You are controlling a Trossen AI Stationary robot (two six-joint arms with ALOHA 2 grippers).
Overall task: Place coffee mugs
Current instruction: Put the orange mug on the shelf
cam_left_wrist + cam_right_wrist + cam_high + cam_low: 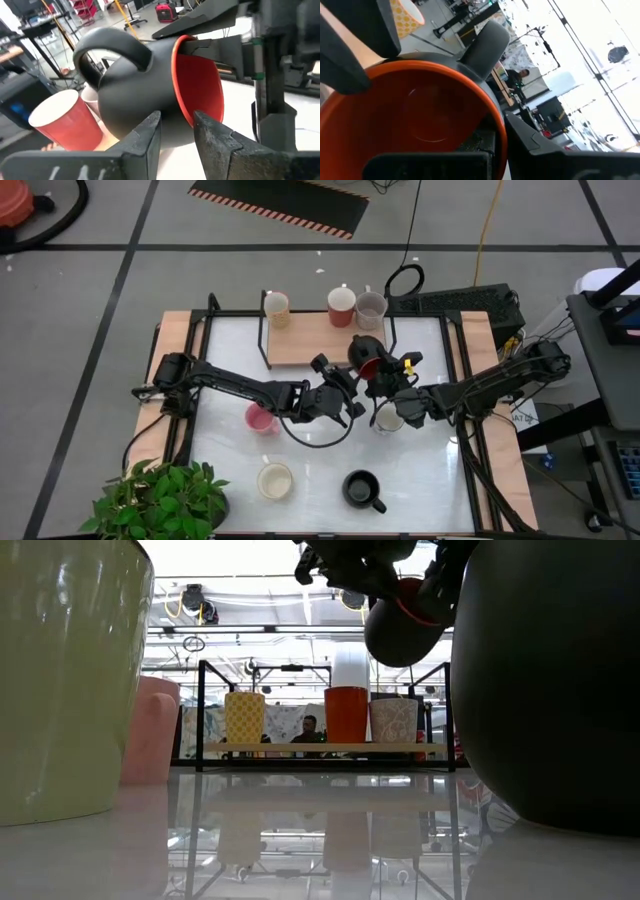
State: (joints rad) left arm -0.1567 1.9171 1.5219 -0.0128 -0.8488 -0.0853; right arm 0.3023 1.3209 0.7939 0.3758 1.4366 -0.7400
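A: Right gripper (378, 366), frame centre in the high view: clamped on the rim of the red-and-black mug (365, 356), one finger inside the red interior (420, 125).

B: Left gripper (176, 131)?

A: Jaws narrow, straddling the same rim; contact cannot be confirmed. The mug hangs in the air, tipped sideways, higher than the shelf (300, 340) board.

B: Other mugs?

A: Three on the shelf at upper centre: yellow mug (276, 307), red mug (341, 306), grey mug (371, 309). On the table: pink mug (260, 418), cream mug (275, 480), black mug (361, 489).

The held mug (150, 95) is black outside, red inside. On the shelf stand a yellow-patterned mug (277, 306), a red mug (341, 305) and a grey mug (371, 308).
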